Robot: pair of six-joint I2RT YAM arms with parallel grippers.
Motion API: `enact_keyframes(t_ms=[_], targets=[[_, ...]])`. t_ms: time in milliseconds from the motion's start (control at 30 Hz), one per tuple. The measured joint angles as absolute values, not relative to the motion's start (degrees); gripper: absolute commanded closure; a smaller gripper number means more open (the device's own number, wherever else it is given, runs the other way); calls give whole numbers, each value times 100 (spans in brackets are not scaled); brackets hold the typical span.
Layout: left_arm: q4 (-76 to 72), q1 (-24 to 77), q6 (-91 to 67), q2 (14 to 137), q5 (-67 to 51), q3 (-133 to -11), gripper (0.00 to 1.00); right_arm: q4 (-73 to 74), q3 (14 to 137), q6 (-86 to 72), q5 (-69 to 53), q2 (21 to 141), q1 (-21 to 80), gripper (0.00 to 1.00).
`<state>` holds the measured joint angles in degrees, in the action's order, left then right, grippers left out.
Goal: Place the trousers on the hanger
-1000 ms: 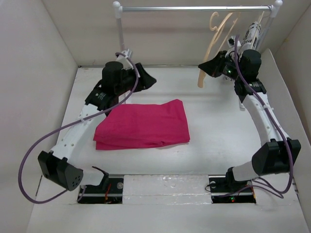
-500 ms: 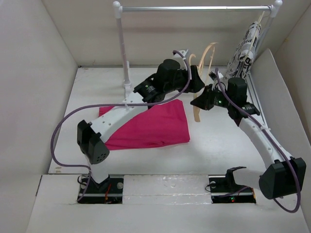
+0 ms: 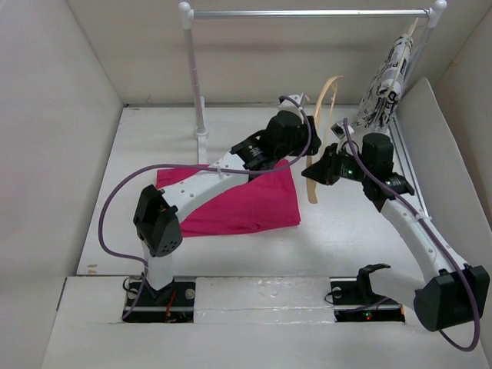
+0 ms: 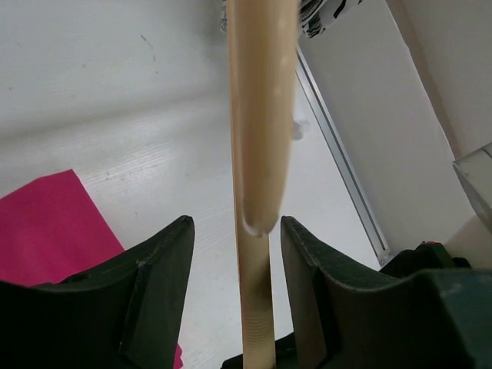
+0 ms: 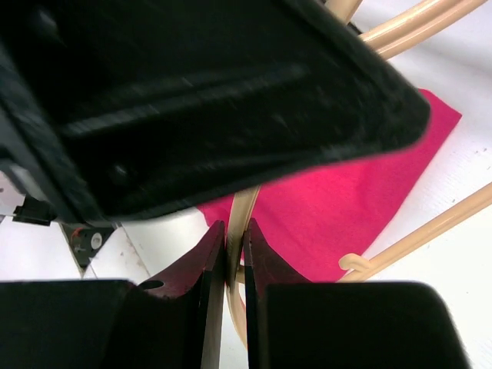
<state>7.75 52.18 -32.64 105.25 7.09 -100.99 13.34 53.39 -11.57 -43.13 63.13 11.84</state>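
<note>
The folded magenta trousers (image 3: 231, 196) lie flat on the table, left of centre. The tan wooden hanger (image 3: 329, 92) stands nearly upright above the trousers' right edge. My right gripper (image 3: 317, 171) is shut on the hanger's lower part; the right wrist view shows the jaws (image 5: 228, 231) pinching a thin tan bar (image 5: 244, 204) over the trousers (image 5: 346, 200). My left gripper (image 3: 306, 144) reaches over the trousers to the hanger. In the left wrist view its open jaws (image 4: 237, 231) straddle the hanger bar (image 4: 260, 138), with a gap on each side. A corner of the trousers (image 4: 54, 231) shows at the left.
A white rail (image 3: 307, 13) on posts spans the back of the table. A black-and-white patterned garment (image 3: 384, 81) hangs at its right end. The left post (image 3: 196, 84) stands behind the trousers. White walls enclose the table on three sides.
The hanger came off the rail and down to the table's middle in my right gripper. My left arm swung to the right, its jaws now around the hanger.
</note>
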Motion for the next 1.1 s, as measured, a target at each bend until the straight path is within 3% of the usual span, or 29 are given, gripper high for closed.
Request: enact_keyframes(t_ms=[33,167,233,267,367,467,600,633,667,700,733,933,1100], targets=[[735,5240,-3293,10525,722,-10029,57,1341,5330,-1160,-4313,6313,1203,100],[534,5240,-3557,10525,707,-9819,100,1341,5041,-1199,-4324,6204,1293,92],[384,5253,-3741,10523,652,-9627,100,1378,4890,-1181,-4287,6156,1291,87],[242,5286,-3850,10501,661,-9459,100,1509,4849,-1146,-4274,6117,1258,72],[-141,5325,-4158,10374,657,-8788,100,2141,4803,-838,-4193,5924,1076,46],[-438,5323,-4504,10088,676,-7876,100,2858,4888,-325,-4040,5618,652,39],[-735,5435,-4943,9937,860,-7107,100,3540,5155,270,-3944,5356,242,44],[-854,5485,-5039,9937,880,-6987,100,3618,5212,373,-3929,5356,231,54],[-1015,5551,-5181,9935,908,-6831,100,3638,5229,471,-3924,5374,233,82],[-1164,5607,-5293,9935,915,-6707,100,3640,5223,572,-3916,5404,235,97],[-1347,5671,-5406,9935,926,-6547,100,3581,5188,565,-3933,5452,237,100],[-1907,5887,-5942,9953,1140,-5924,100,2571,4576,429,-4064,6383,314,100],[-2091,5916,-6265,9972,1516,-5701,100,1437,4515,217,-4091,7719,497,81]])
